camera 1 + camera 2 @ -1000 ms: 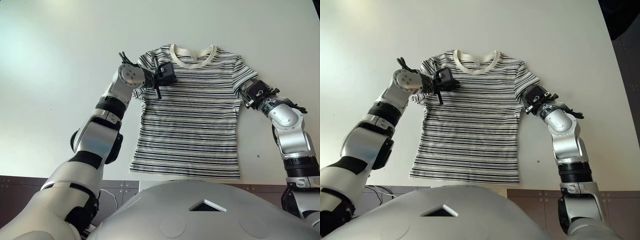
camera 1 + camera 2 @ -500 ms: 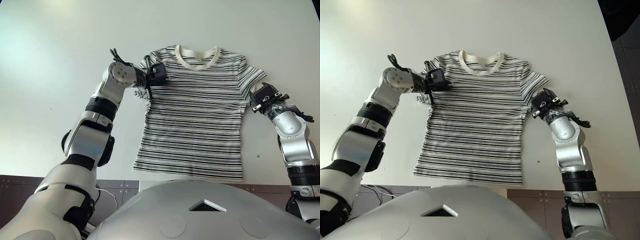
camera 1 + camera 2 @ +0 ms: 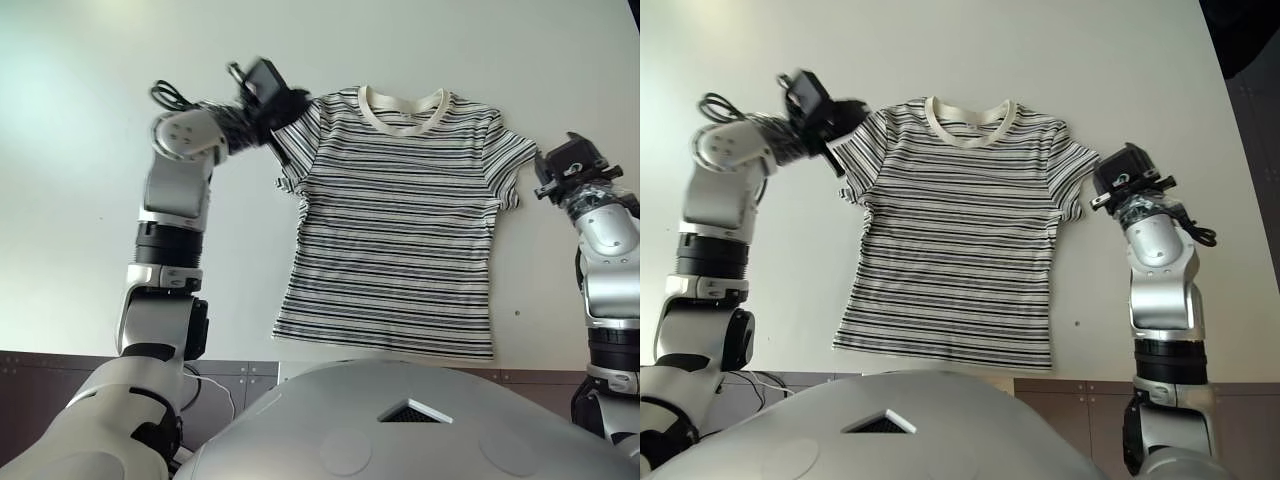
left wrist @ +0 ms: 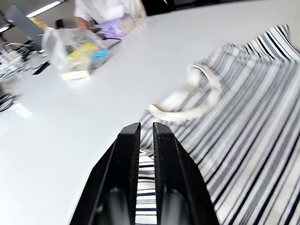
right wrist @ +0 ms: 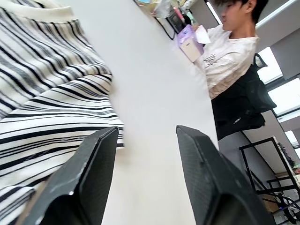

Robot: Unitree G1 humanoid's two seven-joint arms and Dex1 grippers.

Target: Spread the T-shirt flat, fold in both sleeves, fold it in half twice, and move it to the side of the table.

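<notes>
The striped T-shirt (image 3: 400, 220) lies face up on the white table (image 3: 90, 250), collar (image 3: 402, 106) at the far side and both sleeves spread outward. My left gripper (image 3: 285, 98) is raised at the outer top edge of the left sleeve (image 3: 300, 135). In the left wrist view its fingers (image 4: 127, 140) stand almost together, and striped cloth shows in the narrow gap of that gripper (image 4: 146, 126). My right gripper (image 3: 568, 165) hovers just outside the right sleeve (image 3: 512, 160). It is open (image 5: 147, 131), with nothing between its fingers.
A clear plastic bag (image 4: 77, 49) of small items and a purple box (image 5: 190, 42) sit far off by the table's back edge. The table's front edge (image 3: 100, 350) runs just below the shirt's hem. Bare table lies left of and beyond the shirt.
My left arm has swung outward to the left and up, drawing the left sleeve out from the chest. My right gripper has moved right, off the right sleeve, which now lies spread.
</notes>
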